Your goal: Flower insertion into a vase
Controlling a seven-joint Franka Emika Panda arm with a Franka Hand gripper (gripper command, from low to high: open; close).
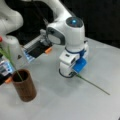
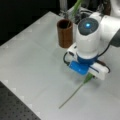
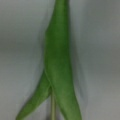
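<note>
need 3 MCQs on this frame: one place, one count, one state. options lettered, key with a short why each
1. Where does the loose flower lie?
A. In the vase
B. Flat on the table, one end under the gripper
C. On the arm

2. How many stems stand in the vase?
A. None
B. One
C. Three

3. How is the gripper placed?
A. Low over the table, at the flower's leafy end
B. Raised above the vase
C. Out of view

Key:
1 B: in both front views the stem runs along the table from beneath the gripper.
2 B: a front view shows one green stem leaning out of the rim.
3 A: the wrist view is filled with leaf against the table.
</note>
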